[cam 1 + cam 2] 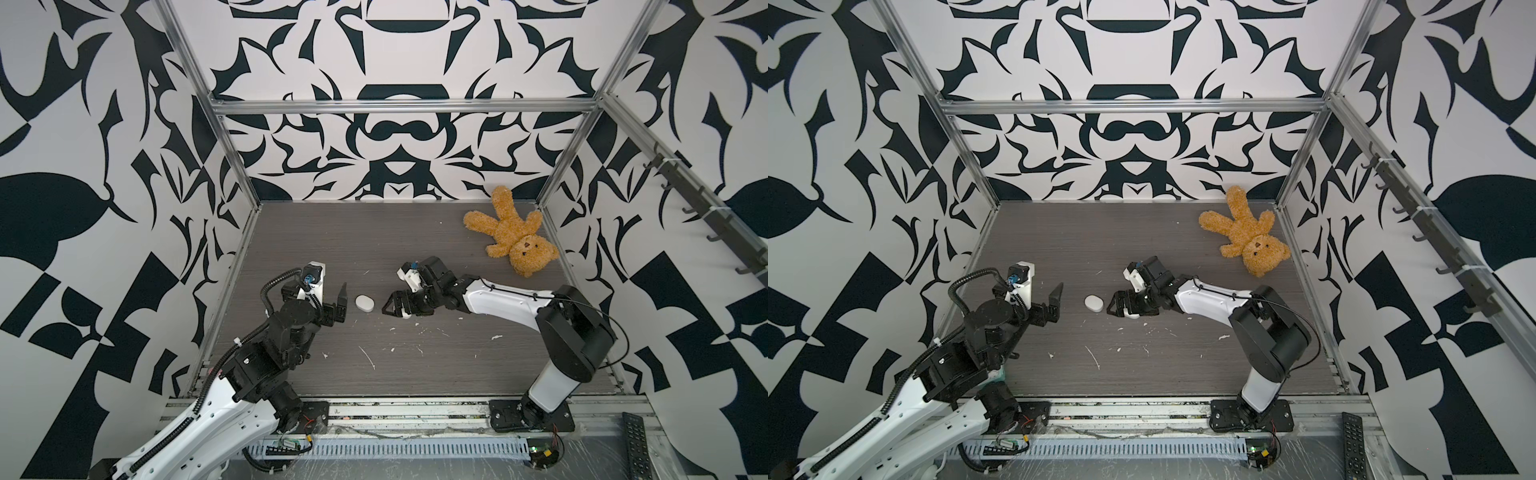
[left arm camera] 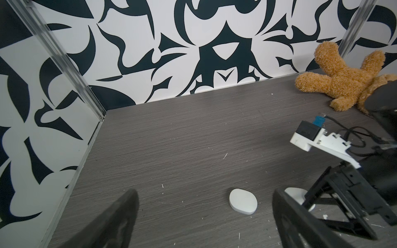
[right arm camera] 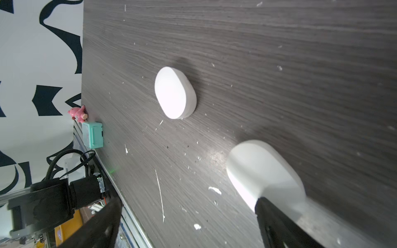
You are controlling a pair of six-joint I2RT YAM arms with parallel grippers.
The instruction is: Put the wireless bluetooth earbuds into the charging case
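Left fingers: you held the left fingers (image 2: pixel 120 216) spread wide over the desk (image 1: pixel 332 232), gripping nothing, just to the left of the charging case (image 1: pixel 365 303).
Right fingers: you had the right fingers (image 3: pixel 277 227) wide apart as well, low over the desk on the case's other side, with nothing clamped between them.
Charging case: the closed white oval lay flat on the desk in both top views, between your two sets of fingers and touching neither (image 1: pixel 1094 304).
Second white case: a second white case (image 3: pixel 264 171) lay closed right at the tip of one right finger. You could not tell whether that finger touched it.
Earbuds: you could not tell the earbuds from the debris.
Debris: white flecks and streaks (image 1: pixel 368 357) were scattered over the near half of the desk.
Teddy bear: the brown teddy bear (image 1: pixel 511 237) lay sprawled near the far right corner, its head toward the near edge.
Remote control: a black remote control (image 1: pixel 635 444) lay off the desk at the near right.
Desk edge: a teal box (image 3: pixel 93 134) sat at the edge, with a pink toy (image 3: pixel 77 112) just beside it.
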